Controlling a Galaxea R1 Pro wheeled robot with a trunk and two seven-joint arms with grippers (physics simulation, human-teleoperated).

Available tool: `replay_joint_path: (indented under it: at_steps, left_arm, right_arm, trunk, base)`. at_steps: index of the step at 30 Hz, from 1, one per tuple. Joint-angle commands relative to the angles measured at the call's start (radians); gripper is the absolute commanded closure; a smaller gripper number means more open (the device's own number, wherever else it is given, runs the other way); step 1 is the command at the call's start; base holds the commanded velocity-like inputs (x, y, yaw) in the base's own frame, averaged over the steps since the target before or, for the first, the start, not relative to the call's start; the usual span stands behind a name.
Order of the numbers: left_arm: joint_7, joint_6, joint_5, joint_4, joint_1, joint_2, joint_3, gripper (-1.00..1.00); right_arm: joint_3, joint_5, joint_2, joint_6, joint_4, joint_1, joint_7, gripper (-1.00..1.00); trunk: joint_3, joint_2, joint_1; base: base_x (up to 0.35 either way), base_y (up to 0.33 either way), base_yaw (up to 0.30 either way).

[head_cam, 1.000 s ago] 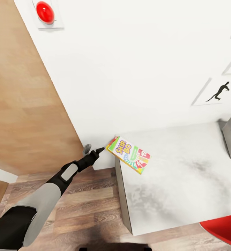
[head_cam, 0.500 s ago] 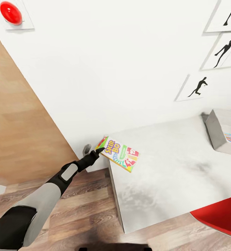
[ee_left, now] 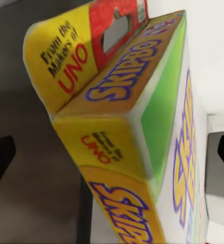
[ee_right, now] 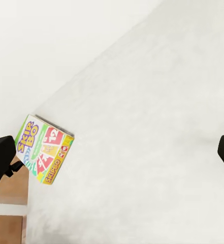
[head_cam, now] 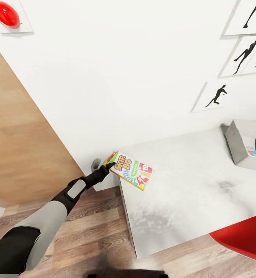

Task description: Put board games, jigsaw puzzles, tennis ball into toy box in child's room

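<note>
The small yellow, green and red board game (head_cam: 130,170) lies flat at the worktop's (head_cam: 190,181) far-left corner, long axis running toward the toy box (head_cam: 242,146), with the left gripper (head_cam: 109,166) apparently spread around its corner, though contact is unclear.

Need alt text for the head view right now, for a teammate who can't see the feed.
The left gripper reaches to the near corner of the Skip-Bo game box, which lies flat at the corner of the pale grey table. The grey toy box sits at the table's far right; baseball-player silhouettes hang on the white wall.
</note>
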Motion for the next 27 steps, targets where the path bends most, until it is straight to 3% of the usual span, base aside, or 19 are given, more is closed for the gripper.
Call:
replay_joint_path:
  at_steps: [1, 27]
  left_arm:
    - [0.001, 0.007, 0.005, 0.0, -0.006, 0.003, 0.0, -1.0]
    - [0.011, 0.009, 0.006, 0.0, -0.028, 0.026, 0.001, -1.0]
  right_arm:
    - [0.0, 0.005, 0.0, 0.004, 0.0, -0.001, 0.006, -1.0]
    - [0.008, 0.005, 0.001, 0.004, 0.0, -0.001, 0.006, -1.0]
  trunk:
    - [-0.001, -0.002, 0.001]
    - [-0.001, -0.002, 0.001]
  base:
    - [0.0, 0.0, -0.013]
    - [0.0, 0.0, -0.003]
